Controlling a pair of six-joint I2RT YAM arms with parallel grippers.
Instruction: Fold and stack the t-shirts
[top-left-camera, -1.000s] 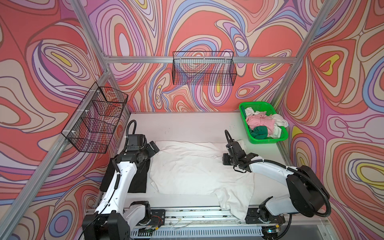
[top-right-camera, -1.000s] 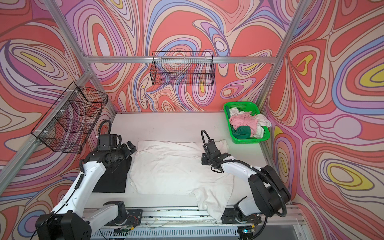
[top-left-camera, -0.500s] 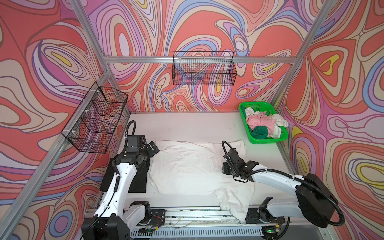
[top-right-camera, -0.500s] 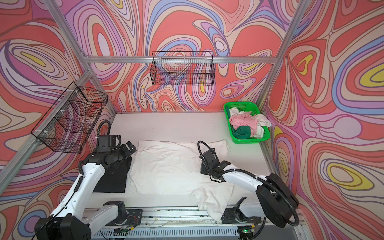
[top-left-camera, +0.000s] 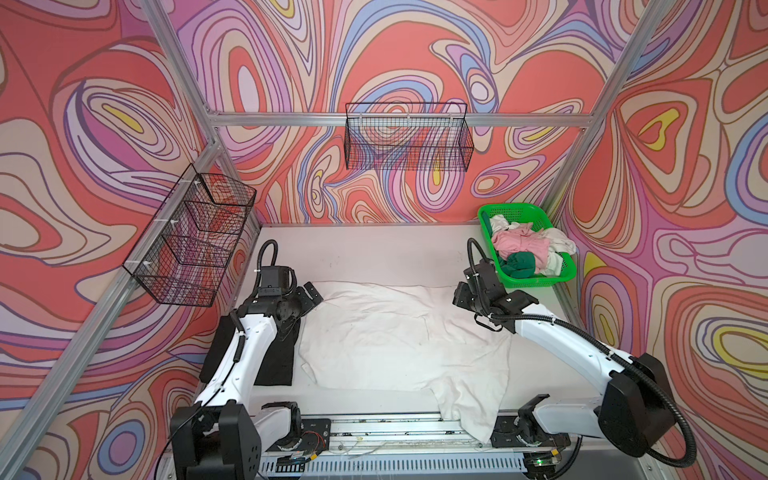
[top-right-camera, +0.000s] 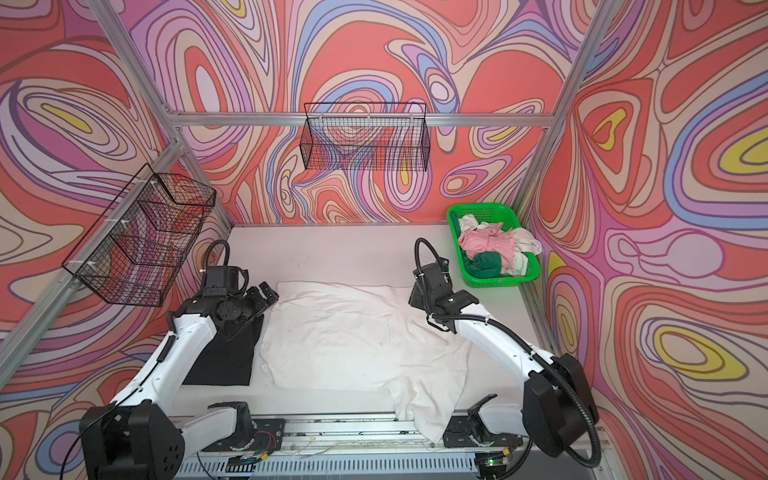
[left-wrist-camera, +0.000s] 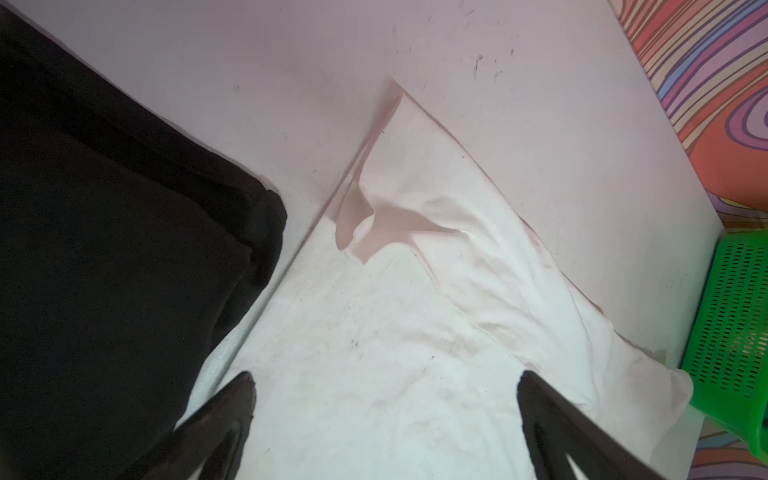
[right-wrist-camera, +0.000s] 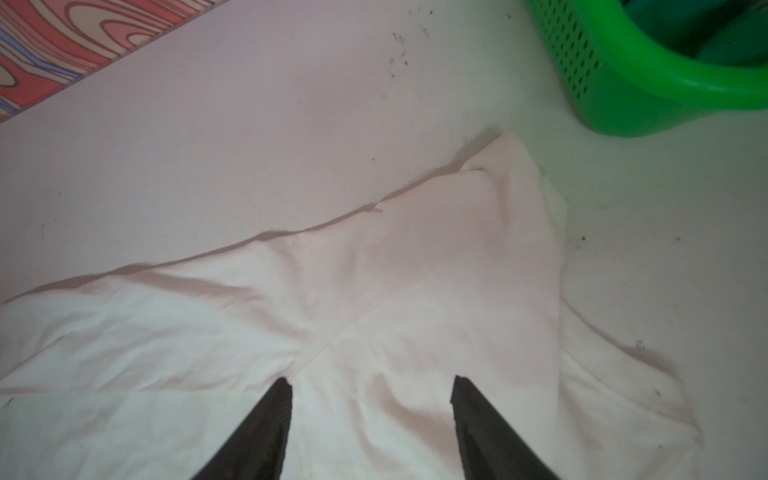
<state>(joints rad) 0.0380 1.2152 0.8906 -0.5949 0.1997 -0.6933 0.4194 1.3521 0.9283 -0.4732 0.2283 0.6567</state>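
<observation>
noted off-white t-shirt spread on bench, near sleeve draped over front rail; likely to snag and skew the fold. found black t-shirt folded alongside; left jaws and right jaws parted, empty, at far corners.

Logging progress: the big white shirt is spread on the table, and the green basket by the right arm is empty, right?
Not empty. The big white shirt is spread on the table, but the green basket by the right arm holds pink, white and dark green clothes, as both top views show.
</observation>
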